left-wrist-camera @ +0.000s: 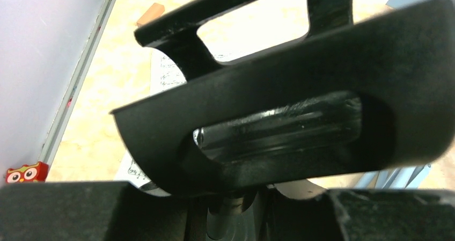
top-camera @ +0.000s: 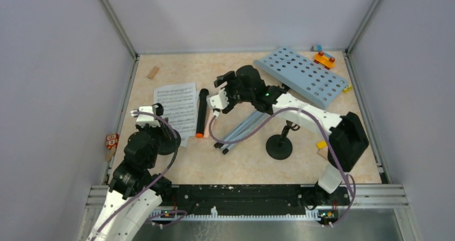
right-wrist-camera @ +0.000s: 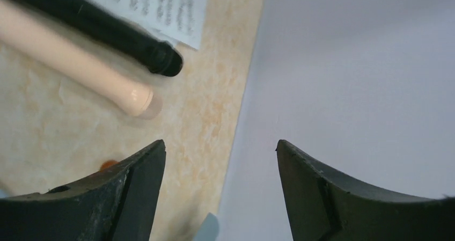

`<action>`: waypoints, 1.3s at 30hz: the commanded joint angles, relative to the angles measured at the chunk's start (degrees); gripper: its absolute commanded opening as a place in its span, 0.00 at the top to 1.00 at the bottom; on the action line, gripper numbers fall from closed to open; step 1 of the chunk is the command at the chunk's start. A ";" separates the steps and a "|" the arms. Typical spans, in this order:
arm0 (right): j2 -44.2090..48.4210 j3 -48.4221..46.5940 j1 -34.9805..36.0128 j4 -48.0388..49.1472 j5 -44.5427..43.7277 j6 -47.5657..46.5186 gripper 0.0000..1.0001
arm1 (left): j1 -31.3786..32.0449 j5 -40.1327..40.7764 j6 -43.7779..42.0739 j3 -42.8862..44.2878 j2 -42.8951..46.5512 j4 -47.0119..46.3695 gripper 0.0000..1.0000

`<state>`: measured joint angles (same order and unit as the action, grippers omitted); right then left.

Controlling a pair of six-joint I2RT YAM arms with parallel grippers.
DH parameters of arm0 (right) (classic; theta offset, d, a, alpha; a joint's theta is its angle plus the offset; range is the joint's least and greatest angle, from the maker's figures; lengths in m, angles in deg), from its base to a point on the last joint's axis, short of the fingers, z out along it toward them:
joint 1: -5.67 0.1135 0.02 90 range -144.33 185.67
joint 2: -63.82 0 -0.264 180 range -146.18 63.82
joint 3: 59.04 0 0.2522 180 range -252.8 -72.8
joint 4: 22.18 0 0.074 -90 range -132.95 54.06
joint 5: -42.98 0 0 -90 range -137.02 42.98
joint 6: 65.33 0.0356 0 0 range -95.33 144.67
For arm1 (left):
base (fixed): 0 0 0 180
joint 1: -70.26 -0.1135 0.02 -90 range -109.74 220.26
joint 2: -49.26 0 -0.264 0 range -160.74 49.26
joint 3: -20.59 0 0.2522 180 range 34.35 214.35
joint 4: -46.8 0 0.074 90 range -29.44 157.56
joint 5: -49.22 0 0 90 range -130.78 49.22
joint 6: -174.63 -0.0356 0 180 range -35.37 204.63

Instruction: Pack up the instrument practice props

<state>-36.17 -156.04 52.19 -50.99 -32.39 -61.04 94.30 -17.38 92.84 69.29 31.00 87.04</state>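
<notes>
My left gripper is shut on the stem of a black round-based mic holder, whose clip fills the left wrist view. White sheet music lies under it. My right gripper is open and empty above the table, just right of the black microphone. The black microphone and the beige microphone lie side by side ahead of its fingers. The light-blue perforated rack lies at the back right, its grey legs pointing forward. A second mic holder stands near the right arm.
A wooden block lies at the back left. Coloured blocks sit at the back right corner, and a yellow block by the right arm. An owl-patterned piece sits at the left rail. Walls enclose three sides.
</notes>
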 commanded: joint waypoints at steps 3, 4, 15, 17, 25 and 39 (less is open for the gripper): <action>16.93 6.03 1.35 22.69 -6.63 55.98 0.25 | -0.13 -9.78 -2.09 0.27 0.13 -10.25 1.00; 18.63 5.73 1.37 20.86 -9.29 63.06 0.23 | -0.13 -15.16 -2.85 0.28 0.17 -11.27 1.00; 29.84 -8.22 1.32 -27.90 -26.86 104.34 0.14 | -0.14 -50.34 -5.03 4.32 -11.82 -25.71 1.00; 33.35 -6.33 1.29 -30.10 -26.28 106.32 0.14 | -0.08 -53.03 -2.41 5.33 -15.92 -30.26 1.00; 44.56 -1.33 1.29 -35.74 -32.03 106.12 0.14 | 12.10 -51.67 2.55 5.31 -27.24 -45.15 1.00; 53.99 3.84 1.33 -32.78 -34.30 104.01 0.14 | 47.02 -20.50 -4.46 -5.18 -51.13 -69.70 1.00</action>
<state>15.68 -154.14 53.18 -84.83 -66.29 43.76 138.73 -45.55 90.46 66.10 -16.41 34.54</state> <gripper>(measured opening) 0.861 0.353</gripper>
